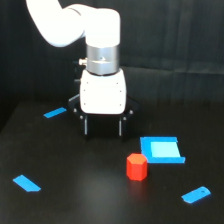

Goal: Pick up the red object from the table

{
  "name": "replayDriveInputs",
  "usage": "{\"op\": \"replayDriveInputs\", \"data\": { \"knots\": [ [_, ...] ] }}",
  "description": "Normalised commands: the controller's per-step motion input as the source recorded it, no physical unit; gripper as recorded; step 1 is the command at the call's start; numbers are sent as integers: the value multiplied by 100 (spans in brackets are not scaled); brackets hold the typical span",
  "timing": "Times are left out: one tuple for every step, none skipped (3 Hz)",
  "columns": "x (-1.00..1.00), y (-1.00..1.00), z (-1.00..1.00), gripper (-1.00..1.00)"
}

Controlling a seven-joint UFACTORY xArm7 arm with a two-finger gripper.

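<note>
A white robot arm is hanging over a black table (75, 200), its gripper (102, 127) pointing down with two dark fingers (86, 125) spread apart and pinching nothing. The red block (136, 166) is standing upright on the table, nearer the camera than the gripper and toward the exterior view's right, apart from the fingers. A blue tray-like piece (161, 150) is sitting just behind it. Three flat blue pieces (26, 183) are lying scattered elsewhere.

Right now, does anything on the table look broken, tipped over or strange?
Nothing stands out. The red object stands upright on the table, close beside a blue square piece. The other blue pieces lie flat and scattered. The gripper hangs open behind it, holding nothing.
</note>
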Motion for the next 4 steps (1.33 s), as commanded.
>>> {"op": "replayDriveInputs", "data": {
  "knots": [
    [98,-65,-26,100],
    [65,-81,-6,100],
    [35,-88,19,100],
    [8,-76,-7,97]
  ]
}}
